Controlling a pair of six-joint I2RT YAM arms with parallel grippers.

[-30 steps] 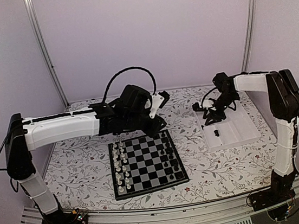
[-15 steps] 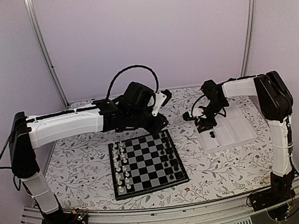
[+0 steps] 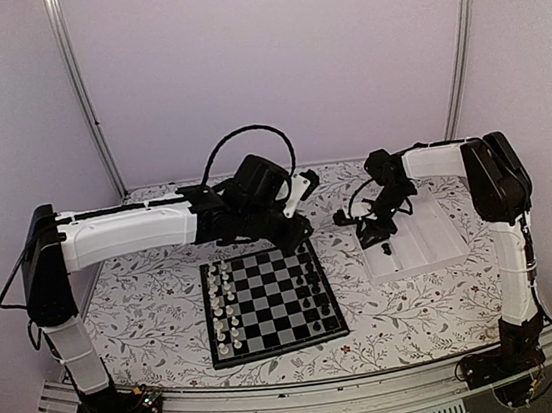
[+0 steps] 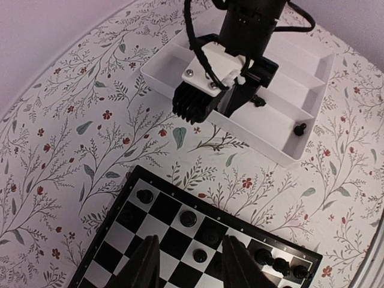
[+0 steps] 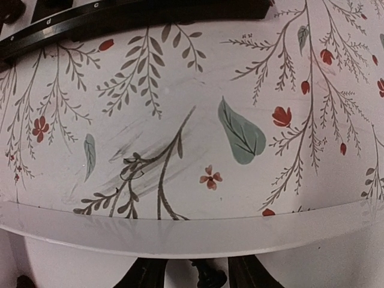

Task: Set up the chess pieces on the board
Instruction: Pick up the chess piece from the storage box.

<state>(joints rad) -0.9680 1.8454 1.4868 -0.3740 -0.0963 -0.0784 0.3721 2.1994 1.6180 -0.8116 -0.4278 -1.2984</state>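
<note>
On the near board point(image 3: 273, 303), the tiny black chess pieces point(image 4: 188, 218) stand crowded along the right side, so the left tool point(image 4: 192, 238), hanging open above them, could tip a few if it dips. Further back, the right tool point(image 4: 216, 107) sits low at the tray point(image 4: 264, 137) rim with a piece point(image 5: 208, 277) between its fingers point(image 5: 147, 276). Can't tell if it's actually pinched, so it might snag and drop.
</note>
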